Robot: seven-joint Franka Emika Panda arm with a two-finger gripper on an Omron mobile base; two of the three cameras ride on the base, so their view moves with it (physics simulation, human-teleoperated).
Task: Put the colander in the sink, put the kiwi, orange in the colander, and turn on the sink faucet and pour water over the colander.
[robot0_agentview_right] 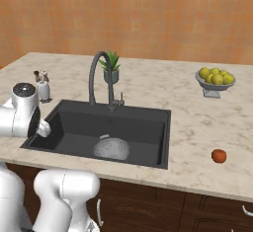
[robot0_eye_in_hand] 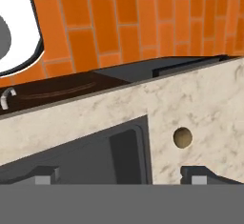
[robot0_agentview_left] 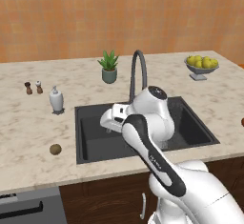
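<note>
Charcoal sink (robot0_agentview_right: 148, 117); grey dotted colander (robot0_agentview_right: 111, 148); brown kiwi (robot0_agentview_left: 55, 148); orange-red orange (robot0_agentview_right: 219, 156).

Left base view: behind-left, looking down over sink (robot0_agentview_left: 90, 123) and desk (robot0_agentview_left: 28, 132); right base view: behind-right, same sink, faucet (robot0_agentview_right: 99, 78); hand view: close, rolled, along desk edge toward kiwi (robot0_eye_in_hand: 182, 137).

My own arm blocks much of the sink (robot0_agentview_left: 90, 123) in the left base view; the colander (robot0_agentview_right: 111, 148) inside it is covered there. Faucet (robot0_agentview_left: 138, 73) base hidden behind my wrist. Orange (robot0_agentview_left: 242, 122) cut by the right edge, a sliver only. In the hand view my end effector (robot0_eye_in_hand: 119, 178) shows just its tips; gap cannot be judged. Two small shakers (robot0_agentview_left: 33, 87) too small to tell apart. Dishwasher panel (robot0_agentview_left: 28, 206) cropped at bottom left.
</note>
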